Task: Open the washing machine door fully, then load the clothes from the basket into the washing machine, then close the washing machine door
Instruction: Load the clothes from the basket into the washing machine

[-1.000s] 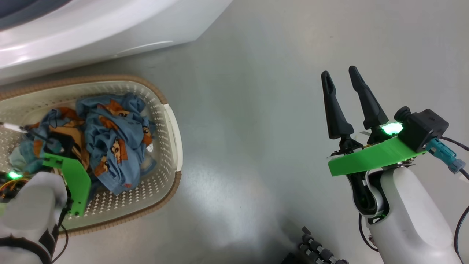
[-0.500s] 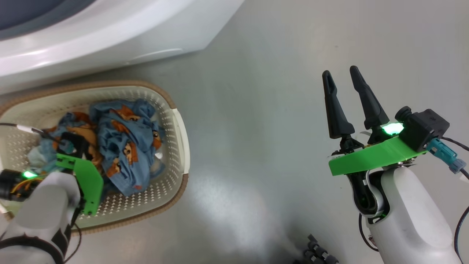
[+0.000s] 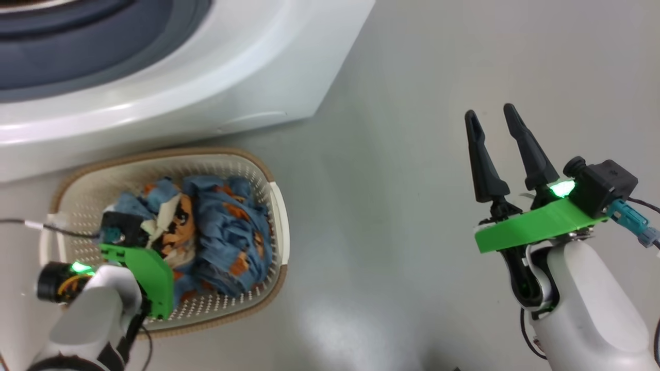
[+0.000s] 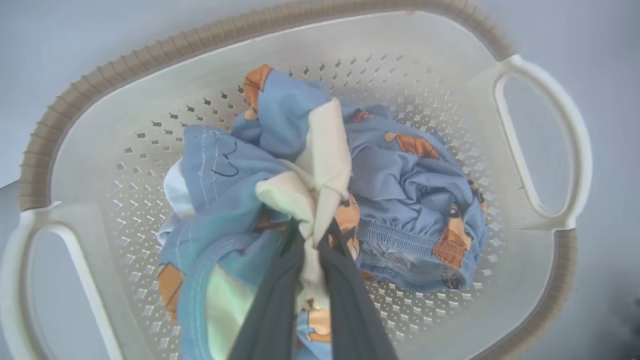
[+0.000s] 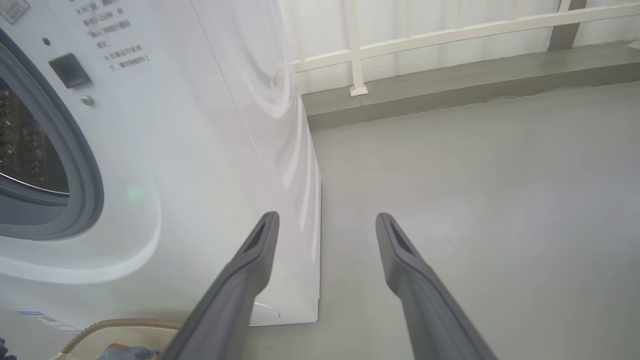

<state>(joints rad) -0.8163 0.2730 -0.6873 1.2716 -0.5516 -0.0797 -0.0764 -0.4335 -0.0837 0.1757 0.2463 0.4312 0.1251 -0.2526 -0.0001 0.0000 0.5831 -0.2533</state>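
item one, left gripper [image 4: 311,229]: we record it pinched shut on the clothes [image 4: 400,165], its two dark fingers [image 4: 277,305] nipping a cream-white fold at the top of the heap, a high spot picked, we judge, so that a lift drags the blue printed cloth up with it. item two, the clothes: a crumpled blue and orange bundle lying in the middle of the basket [image 4: 75,115], none of it over the rim. item three, the basket: on the grey floor [image 3: 392,196] just in front of the washing machine [image 3: 216,87], set close, we think, to keep the carry short. item four, the washing machine: its grey gasket [image 5: 85,180] and steel drum [image 5: 25,150] lie bare in the right wrist view, so we take the opening step as done and loading as the step in hand. item five, right gripper [image 3: 490,112]: jaws wide, holding nothing, parked over bare floor well apart from the basket, we suppose to leave the left arm a free path to the drum
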